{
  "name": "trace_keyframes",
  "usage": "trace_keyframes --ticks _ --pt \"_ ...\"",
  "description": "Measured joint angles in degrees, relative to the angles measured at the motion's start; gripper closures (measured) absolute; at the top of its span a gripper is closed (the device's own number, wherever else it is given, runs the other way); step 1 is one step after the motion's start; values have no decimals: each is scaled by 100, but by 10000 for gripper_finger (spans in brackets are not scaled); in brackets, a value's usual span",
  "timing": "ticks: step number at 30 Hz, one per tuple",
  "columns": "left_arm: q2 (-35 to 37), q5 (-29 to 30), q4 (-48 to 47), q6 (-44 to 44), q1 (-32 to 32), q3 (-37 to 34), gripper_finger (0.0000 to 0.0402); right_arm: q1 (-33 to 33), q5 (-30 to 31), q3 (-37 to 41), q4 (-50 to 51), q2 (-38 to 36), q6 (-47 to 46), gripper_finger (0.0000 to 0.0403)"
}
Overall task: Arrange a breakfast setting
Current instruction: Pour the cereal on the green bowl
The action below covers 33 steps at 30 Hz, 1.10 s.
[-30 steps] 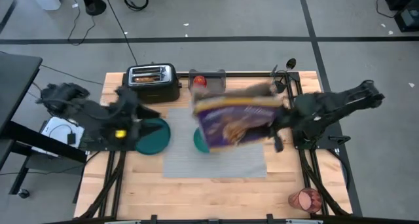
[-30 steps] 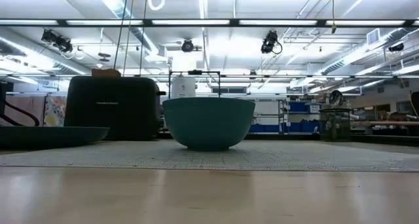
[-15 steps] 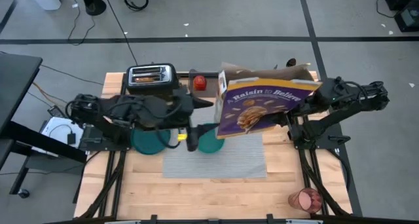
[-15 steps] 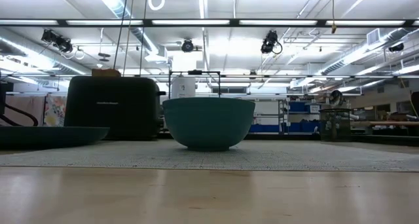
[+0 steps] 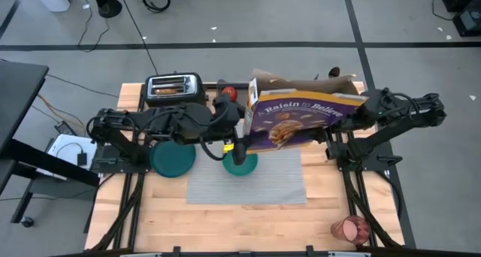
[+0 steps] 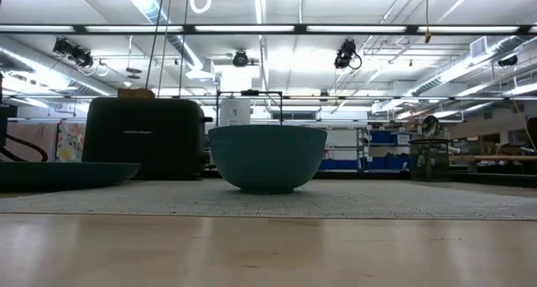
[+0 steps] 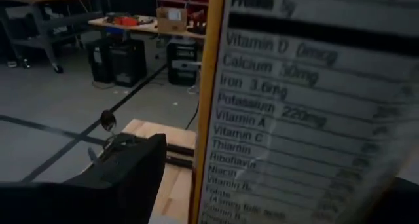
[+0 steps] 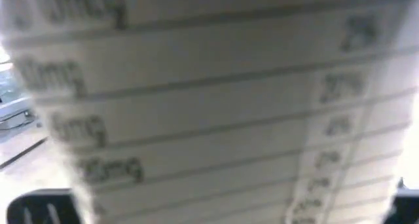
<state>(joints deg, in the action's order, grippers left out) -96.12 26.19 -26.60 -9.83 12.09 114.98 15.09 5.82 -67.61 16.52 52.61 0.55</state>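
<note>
Mid-frame in the high view, the right hand (image 5: 340, 123) grips a cereal box (image 5: 297, 123), lying lengthwise left-to-right, over the teal bowl (image 5: 242, 164) on the placemat (image 5: 285, 183). The left hand (image 5: 239, 137), spread open, sits beside the box's left end, directly above the bowl, so it is the nearer one.

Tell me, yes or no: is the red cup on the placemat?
No: in the high view the red cup sits at the table's near right corner, well off the placemat.

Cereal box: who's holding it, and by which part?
The right gripper holds the cereal box by its right end, above the bowl. The left gripper is open at the box's left end, not gripping.
</note>
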Motion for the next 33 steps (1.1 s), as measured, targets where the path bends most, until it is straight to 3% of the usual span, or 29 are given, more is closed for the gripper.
trace_keyframes --ticks 8,14,20,24,33 --pt "-46 -144 94 64 -30 2 193 -22 116 0 -187 40 135 287" --pt "10 -190 366 312 -24 -2 257 -20 321 -4 -660 4 156 208" --pt "298 -57 1032 606 -30 -2 269 -18 333 -18 -2241 -441 647 105" --pt "485 36 2001 1144 -37 0 269 -51 333 -24 -2425 -667 713 51" --pt "511 -344 3221 2052 -30 4 269 -278 355 -11 -3265 220 -72 4"
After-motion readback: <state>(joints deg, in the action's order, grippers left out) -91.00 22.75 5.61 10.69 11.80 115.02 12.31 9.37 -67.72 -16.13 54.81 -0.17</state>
